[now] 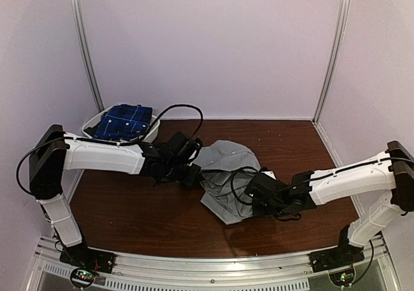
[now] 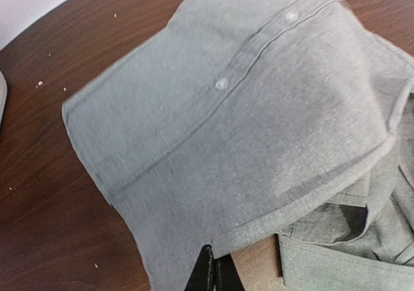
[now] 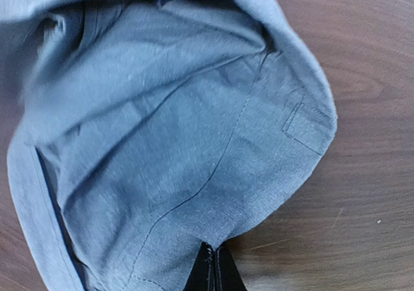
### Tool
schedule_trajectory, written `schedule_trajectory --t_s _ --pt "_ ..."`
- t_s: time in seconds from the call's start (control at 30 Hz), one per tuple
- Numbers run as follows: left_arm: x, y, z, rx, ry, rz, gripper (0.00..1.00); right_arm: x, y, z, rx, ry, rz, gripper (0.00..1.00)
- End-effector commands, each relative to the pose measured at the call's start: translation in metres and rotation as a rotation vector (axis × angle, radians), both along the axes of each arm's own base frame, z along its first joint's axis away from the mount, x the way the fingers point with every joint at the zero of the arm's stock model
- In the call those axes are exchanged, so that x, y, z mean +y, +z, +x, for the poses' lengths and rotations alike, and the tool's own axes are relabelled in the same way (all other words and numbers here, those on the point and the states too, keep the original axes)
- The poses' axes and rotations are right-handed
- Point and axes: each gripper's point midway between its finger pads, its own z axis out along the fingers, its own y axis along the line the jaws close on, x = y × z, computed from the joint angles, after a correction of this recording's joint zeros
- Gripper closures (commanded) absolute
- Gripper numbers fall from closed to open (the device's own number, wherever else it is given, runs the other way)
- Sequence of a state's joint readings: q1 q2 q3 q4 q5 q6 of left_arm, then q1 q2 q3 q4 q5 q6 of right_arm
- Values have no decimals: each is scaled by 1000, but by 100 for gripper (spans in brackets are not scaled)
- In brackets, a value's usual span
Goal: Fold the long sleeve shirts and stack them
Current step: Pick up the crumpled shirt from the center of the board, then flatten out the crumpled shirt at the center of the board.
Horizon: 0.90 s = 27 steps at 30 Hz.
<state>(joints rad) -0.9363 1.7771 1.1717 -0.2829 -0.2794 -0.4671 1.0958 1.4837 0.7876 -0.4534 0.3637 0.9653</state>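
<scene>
1. Spanning the whole workspace, the brown table point(image 1: 129, 213) carries the grey shirt point(image 1: 223, 161), which lies crumpled near its middle between the two arms, not yet folded.
2. At the far left, the white basket point(image 1: 90, 121) holds a dark blue plaid shirt point(image 1: 126, 119), well apart from the grey one.
3. The left gripper point(image 2: 212, 265) has its fingers pressed together on a thin hem edge of the button-front panel. The bite is narrow, so a quick lift could let the cloth slide out.
4. The right gripper point(image 3: 212, 258) is likewise pinched tight on a seamed edge at the shirt's other side. It may have caught more than one layer, which would drag the bunch along rather than spread it.
5. Pulling the two edges apart unevenly would likely twist the shirt instead of flattening it.
6. The small white buttons point(image 2: 222, 83) sit on the raised panel, and a fold across them could lie lumpy and upset a stack.
</scene>
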Motion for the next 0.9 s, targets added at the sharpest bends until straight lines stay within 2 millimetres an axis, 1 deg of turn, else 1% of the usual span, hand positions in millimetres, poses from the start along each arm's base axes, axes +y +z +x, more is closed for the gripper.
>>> schedule_trajectory --t_s 0.0,0.1,0.13,0.2,0.23,0.27,0.3,0.37,0.4,0.47,0.53,0.57,0.6,0.63,0.67,0.7,0.77,0.8,0.87 --pt "-7 34 -15 -55 -48 -34 100 -27 55 31 -154 -84 4 100" --pt "-20 60 -30 -61 -136 -68 100 -46 88 45 -222 -129 25 100" --pt "-26 71 -37 -64 -178 -91 100 -56 101 53 -245 -159 25 100" --pt "-41 101 -54 -76 -278 -156 100 -74 130 67 -303 -199 18 100" --pt "-49 124 -65 -89 -338 -205 100 -83 146 74 -334 -223 19 100" --pt "-57 143 -77 -97 -399 -242 100 -92 163 81 -368 -241 28 100" --pt "-66 161 -93 -95 -482 -287 100 -98 183 90 -405 -259 42 100" --pt "-78 193 -122 -100 -611 -355 100 -111 213 108 -460 -281 51 100" --pt "-83 205 -135 -96 -664 -383 100 -117 228 118 -485 -293 52 100" --pt "-87 228 -151 -85 -731 -439 100 -125 257 140 -528 -305 49 100" --pt "-86 241 -155 -81 -728 -491 100 -121 278 165 -559 -285 65 100" --pt "-85 244 -152 -82 -704 -510 100 -115 284 179 -564 -262 70 100" --pt "-84 243 -147 -75 -667 -517 100 -107 283 193 -557 -236 76 100" --pt "-81 238 -137 -58 -619 -514 100 -96 279 208 -541 -206 78 100" --pt "-77 231 -126 -33 -565 -509 100 -84 270 221 -516 -174 72 100" --pt "-71 219 -113 9 -495 -503 100 -71 255 234 -478 -141 68 100" --pt "-54 187 -85 80 -362 -476 100 -45 221 256 -408 -79 77 100" --pt "-41 167 -70 123 -294 -464 100 -33 203 266 -373 -52 81 100" --pt "-17 129 -50 201 -197 -441 100 -16 168 284 -311 -18 83 100"
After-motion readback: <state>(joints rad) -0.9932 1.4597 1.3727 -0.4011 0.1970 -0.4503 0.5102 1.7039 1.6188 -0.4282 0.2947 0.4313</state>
